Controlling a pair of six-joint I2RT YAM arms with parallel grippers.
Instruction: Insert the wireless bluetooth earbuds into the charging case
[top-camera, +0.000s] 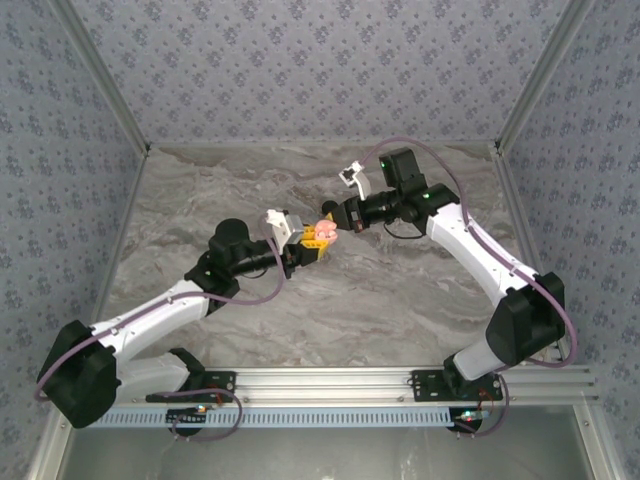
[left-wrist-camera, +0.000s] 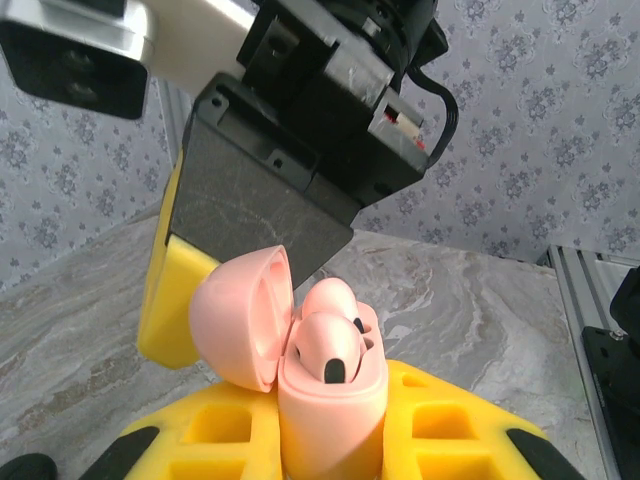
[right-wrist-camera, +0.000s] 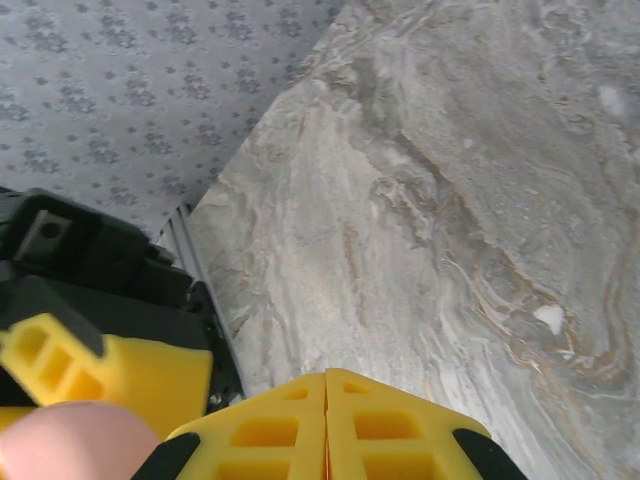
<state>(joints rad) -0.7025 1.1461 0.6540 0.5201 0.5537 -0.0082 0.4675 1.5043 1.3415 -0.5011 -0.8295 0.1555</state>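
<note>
A pale pink charging case (left-wrist-camera: 332, 425) stands upright between the yellow fingers of my left gripper (left-wrist-camera: 335, 395), which is shut on it. Its lid (left-wrist-camera: 238, 318) hangs open to the left. Two pale pink earbuds (left-wrist-camera: 326, 345) sit side by side in the case's wells, their tops standing above the rim. In the top view the case (top-camera: 324, 231) is held above the table's middle. My right gripper (top-camera: 340, 217) is just beyond it, touching or nearly so. In its wrist view the right gripper (right-wrist-camera: 326, 388) is shut with nothing between its pads. The pink lid (right-wrist-camera: 70, 442) shows at that view's lower left.
The right gripper's yellow pad (left-wrist-camera: 172, 300) and black body (left-wrist-camera: 270, 190) hang close behind the open lid. A marbled grey table (top-camera: 400, 290) lies below both arms. Patterned walls (top-camera: 300, 70) close in the back and sides, and an aluminium rail (top-camera: 330, 385) runs along the front.
</note>
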